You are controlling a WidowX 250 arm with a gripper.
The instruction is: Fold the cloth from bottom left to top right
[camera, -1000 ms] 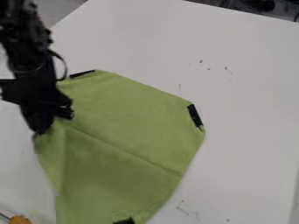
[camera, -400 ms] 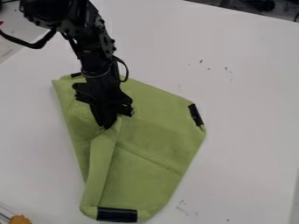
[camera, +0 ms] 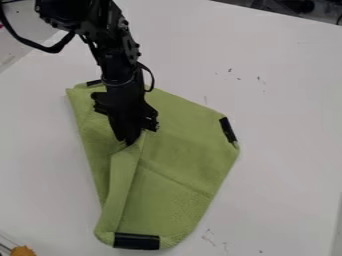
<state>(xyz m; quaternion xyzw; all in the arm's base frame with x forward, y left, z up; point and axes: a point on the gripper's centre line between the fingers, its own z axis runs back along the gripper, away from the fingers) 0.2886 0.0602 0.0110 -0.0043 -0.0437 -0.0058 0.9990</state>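
the fingers point(camera: 122, 129) look pinched on a gathered edge of the green cloth point(camera: 177, 140), at about ten o'clock from its middle. to carry the fold well, i would draw that grip across towards two o'clock, low and slow, so the loose part rolls over rather than dragging the lower layer along the worktop point(camera: 287, 100). keep the pinch firm until the edge lies flat, then let go and rise straight up, or the fingers may tug the fold back.

just below them a narrow flap point(camera: 121, 185) runs down towards seven o'clock, standing as a soft ridge over the flatter part. the cloth looks thin and limp, likely to wrinkle if pulled too fast. a slanting crease point(camera: 175, 181) crosses its lower half towards four o'clock. black patches mark its rim at eleven o'clock point(camera: 93, 82), two o'clock point(camera: 228, 130) and six o'clock point(camera: 137, 241). it lies spread on the worktop, filling the middle and lower left, its outline lopsided; the fold seems only partly made. the black arm point(camera: 120, 55) comes in from eleven o'clock. an orange object point(camera: 23, 251) sits near seven o'clock, apart from the cloth.
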